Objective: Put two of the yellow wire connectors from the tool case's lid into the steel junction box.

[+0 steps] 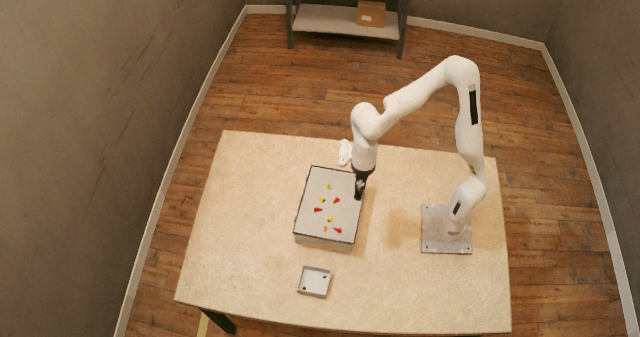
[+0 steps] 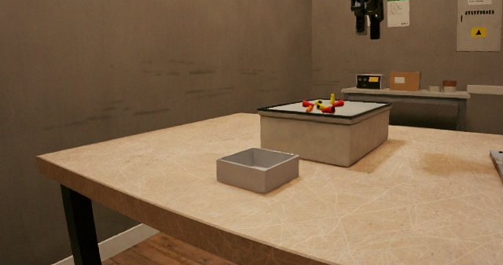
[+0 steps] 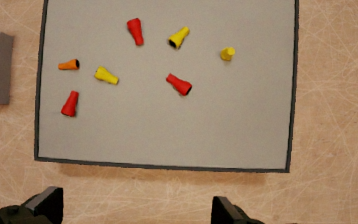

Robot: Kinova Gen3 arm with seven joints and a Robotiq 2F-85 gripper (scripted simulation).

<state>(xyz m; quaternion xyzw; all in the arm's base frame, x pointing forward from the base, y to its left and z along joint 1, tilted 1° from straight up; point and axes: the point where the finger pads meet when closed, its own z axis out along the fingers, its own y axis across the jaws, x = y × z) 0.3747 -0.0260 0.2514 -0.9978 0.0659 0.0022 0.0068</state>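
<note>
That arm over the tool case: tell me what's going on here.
The gripper hangs open and empty, high above the tool case. Three yellow wire connectors lie on the lid among red ones and an orange one. The steel junction box sits nearby on the table; no connector shows inside it.

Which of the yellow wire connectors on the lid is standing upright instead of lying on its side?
The yellow wire connector nearest the lid's right edge in the wrist view. It shows as a short stub seen end-on; the other two lie flat, showing full cones.
</note>
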